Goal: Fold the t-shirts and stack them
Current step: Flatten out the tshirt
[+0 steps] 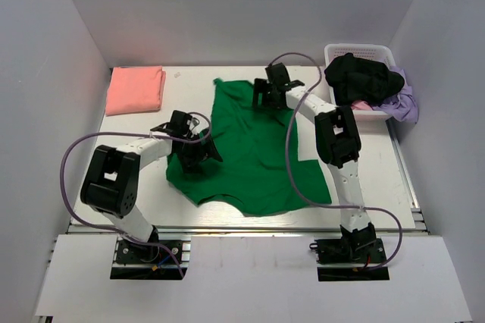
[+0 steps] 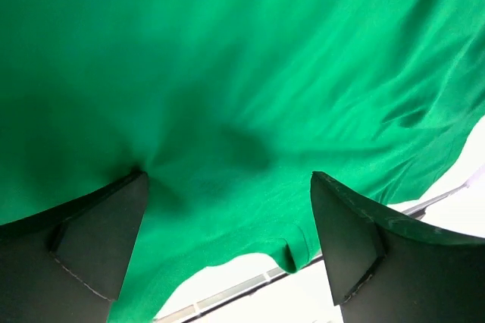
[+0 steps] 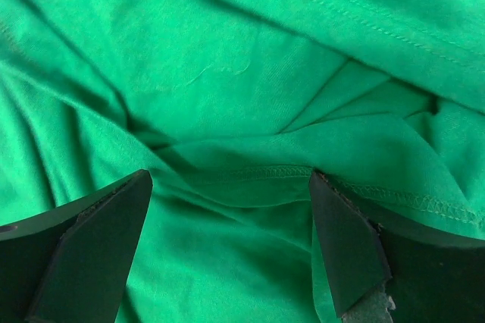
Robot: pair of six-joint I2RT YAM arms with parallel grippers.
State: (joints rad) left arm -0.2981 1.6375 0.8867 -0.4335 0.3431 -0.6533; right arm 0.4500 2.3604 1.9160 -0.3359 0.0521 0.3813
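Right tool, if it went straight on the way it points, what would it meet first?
The green t-shirt, probably its stitched hem fold, ahead of the open right tool; depth is unclear.

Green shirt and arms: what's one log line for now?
green shirt: spread, rumpled | left gripper: open over its left edge | right gripper: open over far end | pink shirt: folded, far left

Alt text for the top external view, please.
A green t-shirt lies spread out, the left gripper at its left edge and the right gripper over its far edge. A folded pink t-shirt sits far left, a white basket far right.
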